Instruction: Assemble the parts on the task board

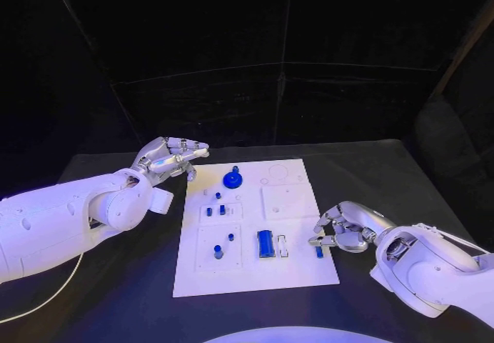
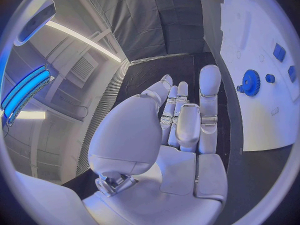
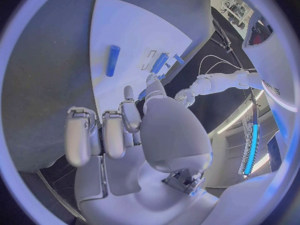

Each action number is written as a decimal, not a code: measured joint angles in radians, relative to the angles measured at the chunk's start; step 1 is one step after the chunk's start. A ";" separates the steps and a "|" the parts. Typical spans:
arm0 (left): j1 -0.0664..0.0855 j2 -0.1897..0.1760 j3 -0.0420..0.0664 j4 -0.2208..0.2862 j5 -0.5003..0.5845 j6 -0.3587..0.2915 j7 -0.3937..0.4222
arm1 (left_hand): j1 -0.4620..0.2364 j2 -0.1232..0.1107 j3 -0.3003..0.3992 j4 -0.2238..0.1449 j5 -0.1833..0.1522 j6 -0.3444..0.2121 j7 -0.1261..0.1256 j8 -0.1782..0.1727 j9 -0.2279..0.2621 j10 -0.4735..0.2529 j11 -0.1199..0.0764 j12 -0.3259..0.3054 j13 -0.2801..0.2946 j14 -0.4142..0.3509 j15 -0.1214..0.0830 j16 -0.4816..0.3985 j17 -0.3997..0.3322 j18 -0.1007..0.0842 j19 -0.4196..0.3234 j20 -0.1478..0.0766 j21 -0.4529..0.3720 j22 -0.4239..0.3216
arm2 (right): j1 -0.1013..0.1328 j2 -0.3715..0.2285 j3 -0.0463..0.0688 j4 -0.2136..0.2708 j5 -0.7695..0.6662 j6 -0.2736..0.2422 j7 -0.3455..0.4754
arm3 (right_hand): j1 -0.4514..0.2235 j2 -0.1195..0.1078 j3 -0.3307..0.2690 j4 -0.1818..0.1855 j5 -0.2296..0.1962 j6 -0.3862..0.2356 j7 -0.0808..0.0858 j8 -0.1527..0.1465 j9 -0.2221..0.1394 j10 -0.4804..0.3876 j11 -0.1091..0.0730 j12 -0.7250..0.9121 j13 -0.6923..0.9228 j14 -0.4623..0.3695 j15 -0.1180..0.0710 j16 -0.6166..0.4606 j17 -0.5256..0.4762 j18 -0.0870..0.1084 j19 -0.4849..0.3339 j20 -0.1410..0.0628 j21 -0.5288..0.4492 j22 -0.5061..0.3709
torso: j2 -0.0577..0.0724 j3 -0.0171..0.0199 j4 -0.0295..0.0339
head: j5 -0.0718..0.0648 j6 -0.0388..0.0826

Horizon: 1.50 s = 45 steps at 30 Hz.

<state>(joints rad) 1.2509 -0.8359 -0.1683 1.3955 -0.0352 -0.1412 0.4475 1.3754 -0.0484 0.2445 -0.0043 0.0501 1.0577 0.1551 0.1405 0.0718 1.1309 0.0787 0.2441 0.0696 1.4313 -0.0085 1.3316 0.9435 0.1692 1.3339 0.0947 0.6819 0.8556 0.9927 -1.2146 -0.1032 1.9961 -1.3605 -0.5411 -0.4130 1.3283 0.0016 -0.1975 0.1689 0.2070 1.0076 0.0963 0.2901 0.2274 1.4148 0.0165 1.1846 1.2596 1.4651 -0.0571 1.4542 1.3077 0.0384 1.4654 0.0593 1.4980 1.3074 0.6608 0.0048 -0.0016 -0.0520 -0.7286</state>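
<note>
Hidden or unclear: the small blue part [image 1: 319,251] at the right hand's fingertips is partly covered by the fingers [image 1: 328,240]; whether it is pinched or lies below them cannot be told; the tiny parts in the left column of the board are too small to make out by shape
Writing: no brand, label or lettering can be read on the board or the arms
Task board [image 1: 293,271]: white plate lying flat in the middle of the black bench [image 1: 391,179]; square recessed panels on it; circular outlines at its far right corner
Blue gear [image 1: 233,179]: on the far part of the board, near the left hand; in the left wrist view it lies flat on the white plate
Blue bar [image 1: 265,244]: long piece on the near middle of the board; a narrow pale slot just to its right
Left hand [image 1: 171,156]: raised beside the board's far left corner, apart from it; fingers curled loosely inward, holding nothing
Right hand [image 1: 345,227]: raised over the board's right edge, near side; fingers bent down toward the small blue part; grip unclear
Around: a thin pale cable [image 1: 46,300] runs over the bench at the near left, under the left arm; dark curtain behind the bench
</note>
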 measured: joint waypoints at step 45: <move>-0.001 0.001 -0.005 0.001 0.000 0.002 0.000 | 0.000 0.000 0.000 0.000 0.000 0.000 0.000 0.000 0.000 0.000 0.000 0.000 0.000 0.000 0.000 0.000 0.000 0.000 0.000 0.000 0.000 0.000 | -0.033 0.107 0.008 -0.090 -0.211 0.172 -0.128 | 0.075 -0.001 -0.038 -0.040 0.004 0.104 -0.039 0.014 0.059 0.014 -0.029 0.003 0.014 0.000 -0.014 0.000 0.000 0.000 -0.002 -0.017 0.000 0.000 | 0.000 0.0000 0.0004 | -0.005 -0.008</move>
<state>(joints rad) 1.2503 -0.8353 -0.1736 1.3961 -0.0352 -0.1395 0.4475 1.3754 -0.0484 0.2445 -0.0043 0.0501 1.0577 0.1551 0.1405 0.0718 1.1309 0.0787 0.2441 0.0697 1.4312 -0.0085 1.3316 0.9436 0.1692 1.3339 0.0947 0.6819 0.8556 0.9597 -1.1072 -0.0950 1.9065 -1.5715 -0.3690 -0.5408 1.4030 0.0007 -0.2359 0.1288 0.2115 1.1119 0.0570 0.3042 0.2859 1.4289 -0.0126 1.1875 1.2736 1.4648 -0.0714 1.4542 1.3074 0.0384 1.4634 0.0424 1.4980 1.3074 0.6612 0.0048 -0.0012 -0.0570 -0.7369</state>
